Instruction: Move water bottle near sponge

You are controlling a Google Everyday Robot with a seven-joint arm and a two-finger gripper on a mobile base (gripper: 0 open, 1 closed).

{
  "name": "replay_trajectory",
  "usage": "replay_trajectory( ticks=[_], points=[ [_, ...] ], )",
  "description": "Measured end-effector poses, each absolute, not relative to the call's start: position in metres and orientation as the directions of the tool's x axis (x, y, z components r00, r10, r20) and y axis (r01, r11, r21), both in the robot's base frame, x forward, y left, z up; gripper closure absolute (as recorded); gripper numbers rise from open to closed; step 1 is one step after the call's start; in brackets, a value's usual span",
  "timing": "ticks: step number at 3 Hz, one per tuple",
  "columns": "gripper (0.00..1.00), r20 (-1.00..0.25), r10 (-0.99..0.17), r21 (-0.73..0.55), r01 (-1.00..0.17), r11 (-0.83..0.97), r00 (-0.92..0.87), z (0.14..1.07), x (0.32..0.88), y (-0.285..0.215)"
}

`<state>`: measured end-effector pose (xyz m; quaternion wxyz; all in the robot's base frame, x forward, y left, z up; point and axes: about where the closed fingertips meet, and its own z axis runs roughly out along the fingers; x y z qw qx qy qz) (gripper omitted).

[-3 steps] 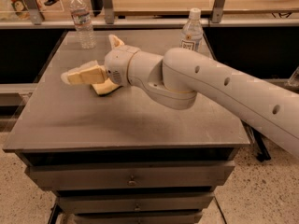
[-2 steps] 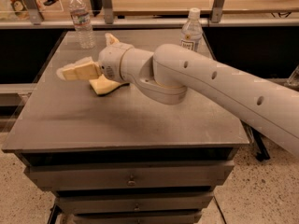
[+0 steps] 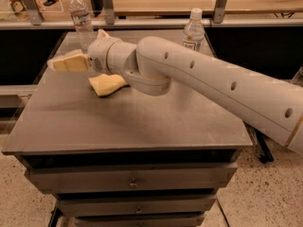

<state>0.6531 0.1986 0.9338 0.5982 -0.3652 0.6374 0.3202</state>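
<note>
The water bottle (image 3: 80, 20), small, clear and ribbed with a white cap, stands upright at the table's back left corner. The pale yellow sponge (image 3: 108, 84) lies flat on the table in front of it, partly under my wrist. My gripper (image 3: 71, 55) hovers over the left part of the table, just in front of the bottle and up-left of the sponge. It is open and empty. One finger (image 3: 66, 63) points left and the other tip (image 3: 101, 32) shows behind the wrist. It is not touching the bottle.
Another smooth bottle (image 3: 193, 32) with a white label stands at the back, right of centre. My arm (image 3: 213, 84) crosses the table from the right. The grey table (image 3: 132, 126) has drawers below. A shelf rail (image 3: 156, 22) runs behind it.
My gripper has moved left and toward the back, off the sponge and closer to the water bottle. The sponge and both bottles have not moved.
</note>
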Motion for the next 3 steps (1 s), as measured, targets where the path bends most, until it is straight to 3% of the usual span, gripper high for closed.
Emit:
replay_trajectory(
  ticks=[3],
  points=[
    [0.00, -0.998, -0.061, -0.061, -0.856, 0.513, 0.035, 0.925, 0.737, 0.231]
  ],
)
